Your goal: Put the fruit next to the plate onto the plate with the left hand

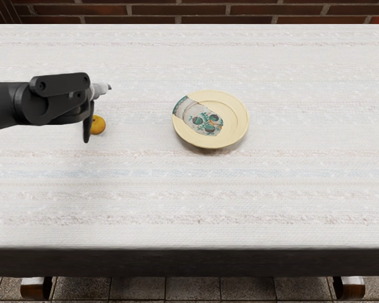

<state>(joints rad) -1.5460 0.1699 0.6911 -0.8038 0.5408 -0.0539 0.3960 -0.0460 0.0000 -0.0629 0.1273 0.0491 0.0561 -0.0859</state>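
A small orange fruit (99,125) lies on the table, well left of the cream plate (230,104), which has a teal pattern at its middle. My left hand (82,104) comes in from the left edge and hovers just over the fruit, partly hiding it. Its fingers (87,128) hang down beside the fruit, spread and closed on nothing. The plate carries nothing. The right arm is out of view.
The pale tabletop (189,189) stretches wide on all sides. A brick wall (189,9) runs behind its far edge, and the table's dark front edge (189,262) shows at the bottom.
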